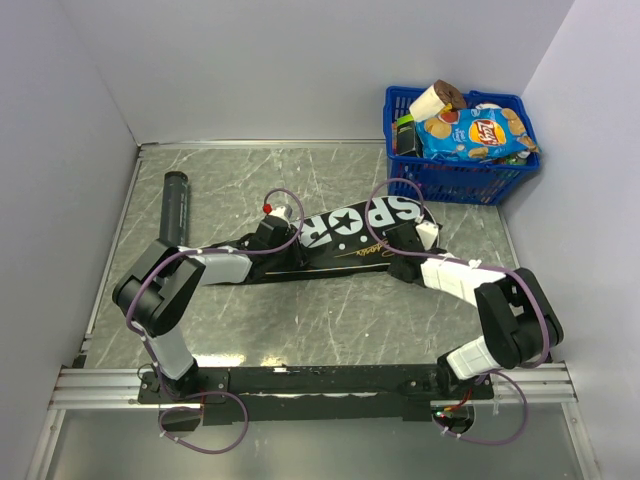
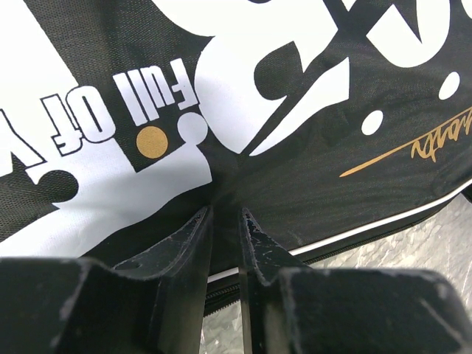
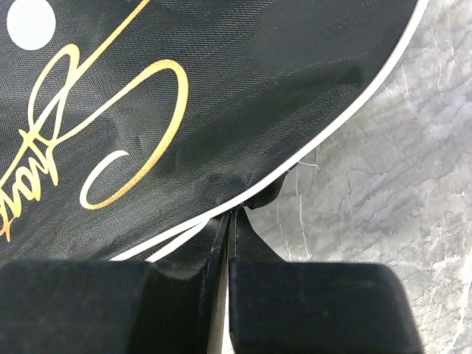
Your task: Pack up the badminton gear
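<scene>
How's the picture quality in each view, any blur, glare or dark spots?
Top external: evenly lit and sharp, soft shadows on the table. Left wrist: racket cover print crisp, left tool blurred near the lens. Right wrist: cover weave sharp, right tool a dark, soft-edged mass.

The cover lies across the middle of the table; from it, the tube lies at ten o'clock, the basket at two o'clock

light: bright, even | shadows: soft, faint | glare: mild on table | wrist views: near fingers soft-focus
</scene>
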